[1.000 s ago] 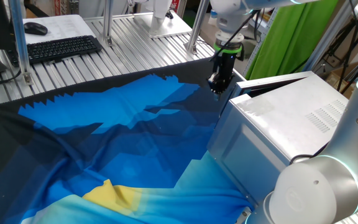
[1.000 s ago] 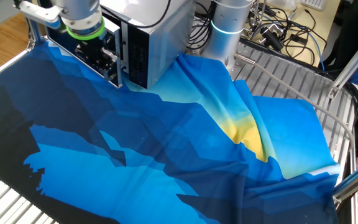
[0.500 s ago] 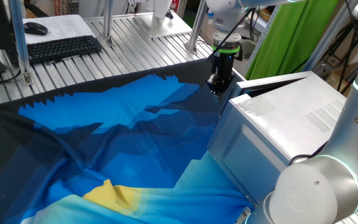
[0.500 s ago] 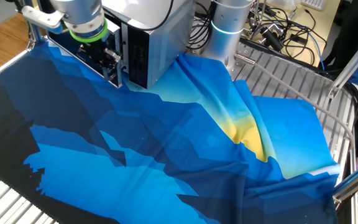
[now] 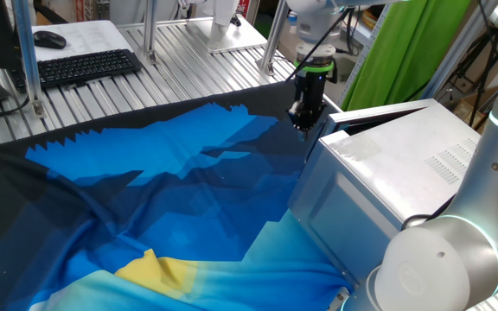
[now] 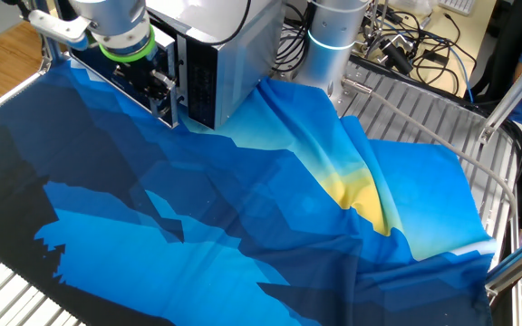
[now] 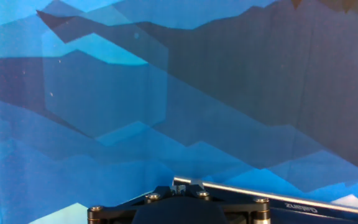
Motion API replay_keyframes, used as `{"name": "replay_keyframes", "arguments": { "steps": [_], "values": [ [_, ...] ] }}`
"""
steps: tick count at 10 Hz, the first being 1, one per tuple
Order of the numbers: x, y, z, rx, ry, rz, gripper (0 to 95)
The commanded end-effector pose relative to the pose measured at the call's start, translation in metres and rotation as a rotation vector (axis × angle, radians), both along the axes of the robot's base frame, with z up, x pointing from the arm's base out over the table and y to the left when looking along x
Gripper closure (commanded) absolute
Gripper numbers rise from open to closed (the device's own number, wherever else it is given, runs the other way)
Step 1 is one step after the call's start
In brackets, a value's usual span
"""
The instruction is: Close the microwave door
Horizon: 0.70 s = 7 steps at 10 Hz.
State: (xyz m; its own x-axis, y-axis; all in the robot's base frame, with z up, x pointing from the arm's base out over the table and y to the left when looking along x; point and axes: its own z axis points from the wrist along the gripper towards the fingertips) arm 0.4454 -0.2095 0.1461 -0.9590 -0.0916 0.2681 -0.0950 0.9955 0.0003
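The silver-grey microwave (image 5: 387,164) stands on the blue cloth at the right; in the other fixed view it is at the top left (image 6: 220,36). Its dark glass door (image 6: 93,65) faces away from the first fixed view, where only its top edge (image 5: 379,109) shows, a narrow dark gap away from the body. My gripper (image 5: 302,121) hangs with fingers down at the door's far free end, right against its outer face (image 6: 161,95). The fingers look pressed together and empty. The hand view shows the gripper base, a thin silver strip (image 7: 247,190) above the cloth and part of the dark door with its lettering.
Blue and yellow cloth (image 5: 171,190) covers the table. A keyboard (image 5: 85,65) and mouse lie at the back left behind metal posts (image 5: 26,52). The arm's base (image 6: 329,36) and cables stand beside the microwave. A green curtain (image 5: 405,52) hangs behind.
Almost nothing: the gripper stays at the door's end and the wrist shifts only a hair. The door's gap looks the same.
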Motion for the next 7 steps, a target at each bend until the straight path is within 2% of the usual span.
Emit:
{"name": "replay_keyframes", "arguments": {
  "steps": [1,2,3,5,6,7],
  "values": [
    [-0.0016,0.0008,0.0005,0.015,-0.041,0.004,95.0],
    [-0.0016,0.0008,0.0005,0.017,-0.066,0.01,95.0],
    [-0.0016,0.0008,0.0005,0.01,-0.071,0.005,95.0],
    [-0.0016,0.0008,0.0005,0.01,-0.064,0.012,95.0],
    [-0.0016,0.0008,0.0005,-0.005,-0.067,0.028,95.0],
    [-0.0016,0.0008,0.0005,-0.039,-0.076,0.036,95.0]
  ]
}}
